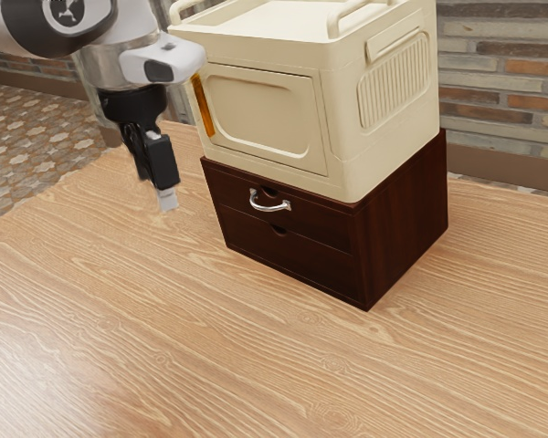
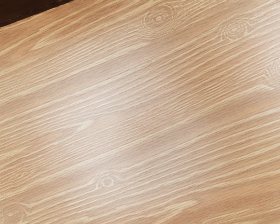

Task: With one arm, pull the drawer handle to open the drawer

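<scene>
Worktop (image 1: 164, 347) is bearing a cabinet (image 1: 406, 214) near its far edge, handle (image 1: 270, 209) fronting the shut upper drawer (image 1: 320, 219).
End effector (image 1: 167, 198), its spread impossible to tell, is hanging apart; approach is seemingly pending, calling for alignment.

The exterior camera stood beside the arm (image 1: 105, 55), higher than the table (image 1: 164, 347), and looked down at a slant across the wood toward the brick wall (image 1: 502, 100) and the tiled floor (image 1: 36, 137). It stood far enough back to take in the drawer box (image 1: 402, 219), seen corner-on with its front and one side showing, and the cream cabinet (image 1: 265, 109) on top. The wrist camera rode on the arm and faced steeply down at the wood, from much nearer. Both views shared the tabletop and part of the drawer box, a dark strip in the wrist view's corner.
</scene>
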Robot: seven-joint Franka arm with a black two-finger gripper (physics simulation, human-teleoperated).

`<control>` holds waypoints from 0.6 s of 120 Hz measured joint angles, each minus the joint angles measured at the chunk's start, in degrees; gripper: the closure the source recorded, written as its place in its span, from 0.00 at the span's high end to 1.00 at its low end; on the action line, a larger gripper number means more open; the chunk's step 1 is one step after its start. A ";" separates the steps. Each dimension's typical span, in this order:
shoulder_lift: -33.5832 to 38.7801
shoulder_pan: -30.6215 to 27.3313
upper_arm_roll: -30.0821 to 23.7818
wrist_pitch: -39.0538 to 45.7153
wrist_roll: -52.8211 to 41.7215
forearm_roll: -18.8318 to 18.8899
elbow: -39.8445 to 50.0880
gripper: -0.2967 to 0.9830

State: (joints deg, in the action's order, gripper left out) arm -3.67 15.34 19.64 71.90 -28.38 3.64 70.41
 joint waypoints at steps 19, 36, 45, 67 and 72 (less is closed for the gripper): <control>0.04 0.32 0.16 10.51 -9.52 -0.14 0.18 0.77; 1.19 0.83 -0.05 14.84 -16.10 -0.42 -1.48 0.77; 2.56 -0.72 -2.36 15.94 -19.04 0.13 -4.67 0.77; 2.06 -1.82 -5.39 17.24 -24.85 2.78 -6.70 0.77; 2.03 -1.30 -5.54 17.66 -25.96 3.04 -5.47 0.77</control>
State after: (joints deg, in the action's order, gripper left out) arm -1.63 14.04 14.10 89.56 -54.34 6.68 64.94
